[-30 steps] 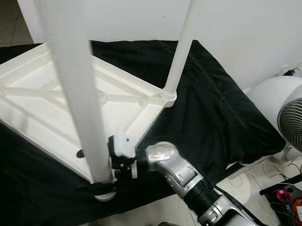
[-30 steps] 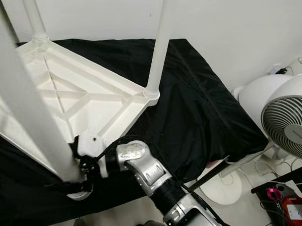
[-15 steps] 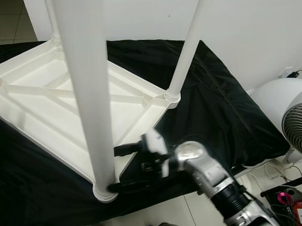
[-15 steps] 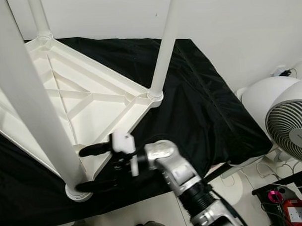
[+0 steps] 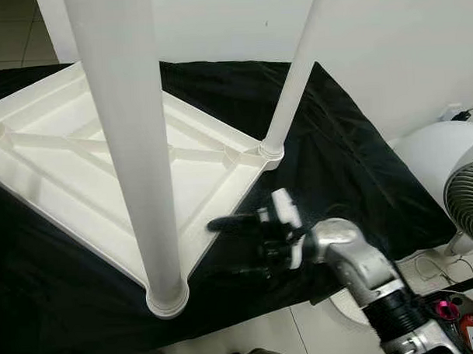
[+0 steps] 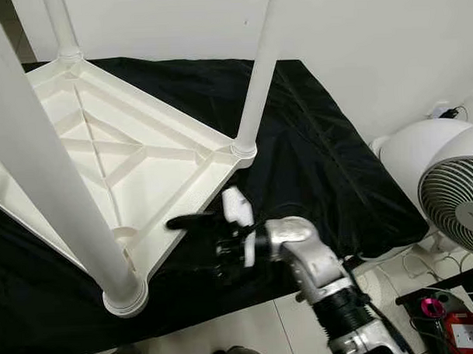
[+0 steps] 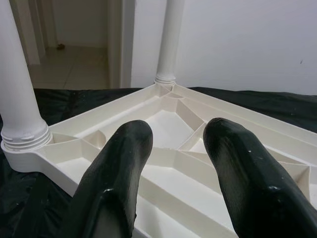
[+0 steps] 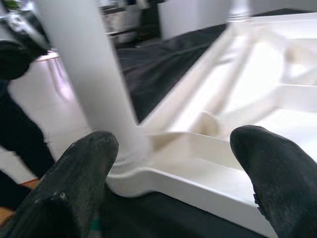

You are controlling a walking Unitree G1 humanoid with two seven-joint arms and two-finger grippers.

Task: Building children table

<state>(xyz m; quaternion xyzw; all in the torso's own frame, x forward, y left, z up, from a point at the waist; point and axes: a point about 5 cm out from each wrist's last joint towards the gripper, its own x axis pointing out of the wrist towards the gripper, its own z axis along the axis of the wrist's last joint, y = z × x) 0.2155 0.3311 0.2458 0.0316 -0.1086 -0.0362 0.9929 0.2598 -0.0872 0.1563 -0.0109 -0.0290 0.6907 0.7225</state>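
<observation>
A white plastic table (image 5: 73,163) lies upside down on a black cloth (image 5: 337,166), with its legs standing up. The near leg (image 5: 134,149) sits in its corner socket (image 5: 167,297). Another leg (image 5: 291,82) stands at the right corner and a third (image 6: 60,28) at the far corner. My right gripper (image 5: 235,248) is open, a hand's width right of the near leg and holding nothing. Its wrist view looks at that leg (image 8: 84,64) between the fingers (image 8: 84,168). My left gripper (image 7: 177,131) is open above the table's ribbed underside.
A white fan (image 5: 462,192) and a round white housing (image 5: 426,151) stand on the floor to the right, with cables and a pink item (image 5: 447,305). A white wall (image 5: 387,40) lies behind the cloth. The tiled floor (image 5: 250,340) runs along the cloth's near edge.
My right gripper was closed round the near leg's base. It has opened, let go and drawn back to the right. The head camera shifted slightly.
</observation>
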